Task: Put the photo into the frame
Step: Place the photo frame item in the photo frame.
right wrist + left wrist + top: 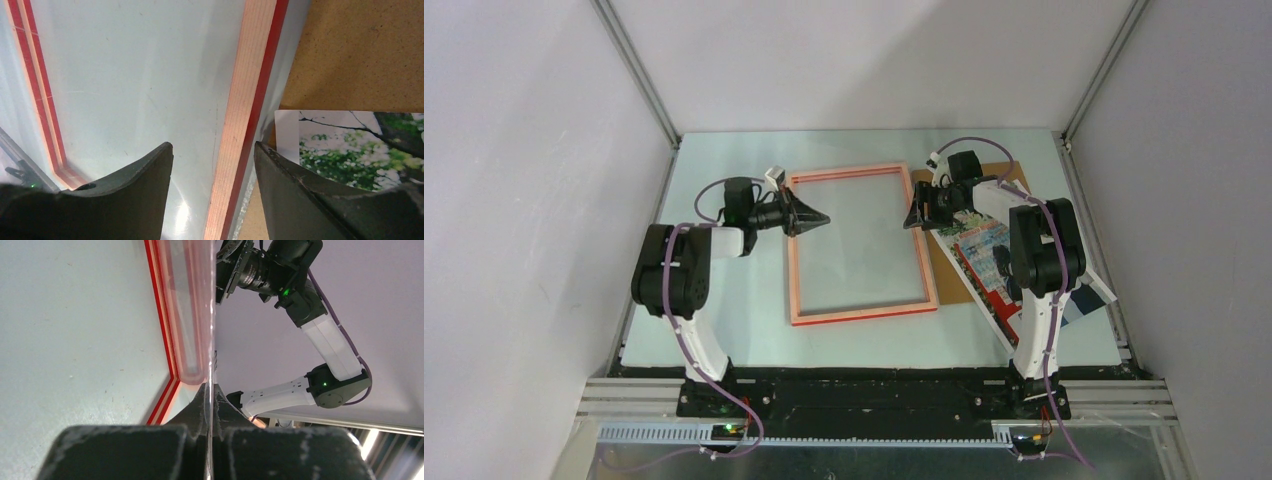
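The frame (864,312) lies flat mid-table with its pale orange-pink back up and a red edge showing. My left gripper (817,219) reaches in over its left rail. In the left wrist view that gripper (210,390) is shut on the edge of a thin clear sheet (211,365), beside the frame's red corner (165,315). My right gripper (914,215) is open; in the right wrist view its fingertips (214,147) straddle the right rail (245,100) without touching it. The photo (984,250) lies picture-up to the right, partly under the right arm; its white-bordered corner (350,145) shows.
A brown backing board (946,262) lies under the photo, right of the frame, and fills the upper right of the right wrist view (360,50). The pale table (724,330) is walled by grey panels on three sides. Both arm bases stand at the near edge.
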Controlling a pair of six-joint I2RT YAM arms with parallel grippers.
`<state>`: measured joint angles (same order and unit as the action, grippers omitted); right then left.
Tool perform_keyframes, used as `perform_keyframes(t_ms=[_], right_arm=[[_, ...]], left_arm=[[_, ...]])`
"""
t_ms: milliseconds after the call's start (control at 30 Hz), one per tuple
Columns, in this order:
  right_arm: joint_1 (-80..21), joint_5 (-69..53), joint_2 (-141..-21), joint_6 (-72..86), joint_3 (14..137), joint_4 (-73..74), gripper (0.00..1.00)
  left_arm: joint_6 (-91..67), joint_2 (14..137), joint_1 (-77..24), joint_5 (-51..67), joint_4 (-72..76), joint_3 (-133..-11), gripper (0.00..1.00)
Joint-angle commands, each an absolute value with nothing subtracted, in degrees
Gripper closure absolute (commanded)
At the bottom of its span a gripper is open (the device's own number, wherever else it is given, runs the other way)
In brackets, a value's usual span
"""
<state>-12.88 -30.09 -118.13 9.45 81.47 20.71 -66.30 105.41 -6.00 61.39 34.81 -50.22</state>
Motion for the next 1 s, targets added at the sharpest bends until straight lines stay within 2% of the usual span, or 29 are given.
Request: perform_keyframes(t_ms=[0, 967], right_arm=[[-12.72, -30.81, -117.97, 9.73, 82.88, 20.14, 0.35], [-12.99, -30.60, -117.94, 9.58, 82.70, 19.89, 0.35]], left_arm=[[-63.81, 105.71, -6.29, 63.28, 37.73, -49.47, 1.00], [-61.40, 105.45, -6.43, 64.02, 37.71, -47.84, 1.00]])
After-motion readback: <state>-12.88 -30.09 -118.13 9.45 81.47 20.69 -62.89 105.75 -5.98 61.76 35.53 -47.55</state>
